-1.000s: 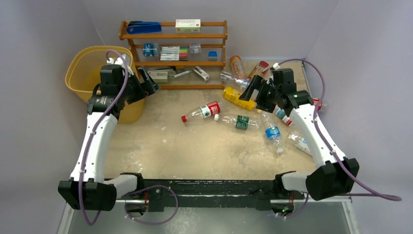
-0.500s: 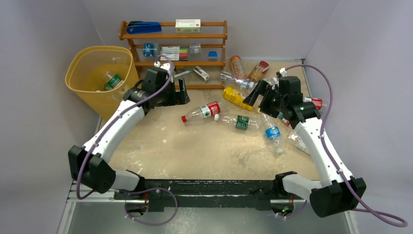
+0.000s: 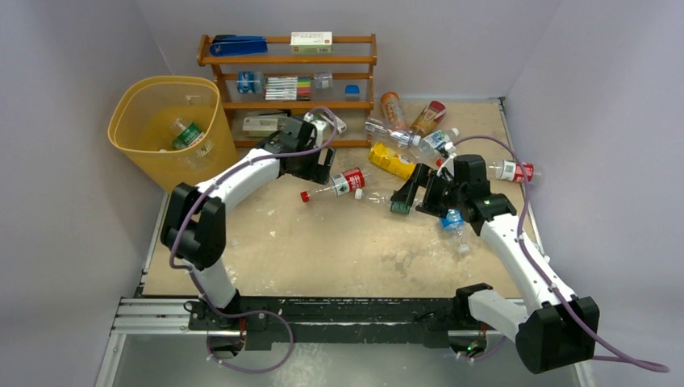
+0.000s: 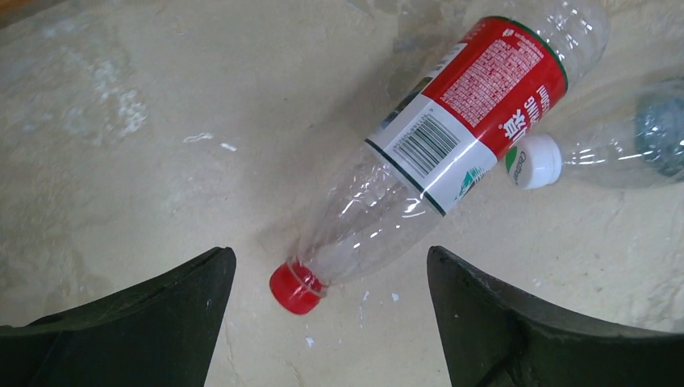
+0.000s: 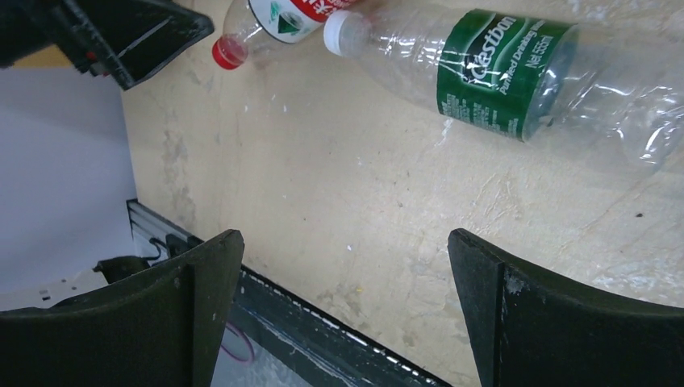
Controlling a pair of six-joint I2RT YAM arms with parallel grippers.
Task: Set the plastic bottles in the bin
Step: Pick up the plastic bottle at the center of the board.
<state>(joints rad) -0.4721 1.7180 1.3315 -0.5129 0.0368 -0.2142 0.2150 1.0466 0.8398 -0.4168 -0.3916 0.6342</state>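
A clear bottle with a red label (image 3: 345, 181) (image 4: 452, 121) lies on the table, its red cap (image 4: 294, 288) pointing near-left. My left gripper (image 3: 321, 166) (image 4: 329, 258) hovers open over it, with the cap and neck between the spread fingers and nothing gripped. Beside it lies a green-label bottle (image 3: 401, 202) (image 5: 500, 72) with a white cap. My right gripper (image 3: 411, 197) (image 5: 345, 242) hangs open just near of it and holds nothing. The yellow bin (image 3: 129, 105) stands at the far left with one green-label bottle (image 3: 187, 134) inside.
A brown shelf rack (image 3: 286, 58) with stationery stands at the back, close behind my left gripper. More bottles lie at the back right: orange (image 3: 391, 105), yellow (image 3: 391, 160), blue-label (image 3: 452, 219) and a red-label one by the right edge (image 3: 512, 170).
My left arm swung from over the bin rightward and down to the red-label bottle; a bottle now lies in the bin. My right gripper moved nearer and left, over the green-label bottle.
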